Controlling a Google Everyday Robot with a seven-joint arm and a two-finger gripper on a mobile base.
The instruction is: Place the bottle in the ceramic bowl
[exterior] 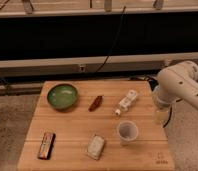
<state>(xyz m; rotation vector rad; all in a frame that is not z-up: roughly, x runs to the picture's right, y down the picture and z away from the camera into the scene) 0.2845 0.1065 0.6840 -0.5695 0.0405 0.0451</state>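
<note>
Hand spread wide, empty | hanging by table right edge | bottle lying apart

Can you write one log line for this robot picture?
tool: open, empty, at right edge of table | bottle: lying on table, untouched | ceramic bowl: empty

gripper visible below white arm, arm cut off by right edge

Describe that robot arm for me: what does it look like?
The arm is smooth white, built of rounded, tube-like segments with a few small dark dots on its shell. Its pale gripper hangs beside the right edge of the table.
</note>
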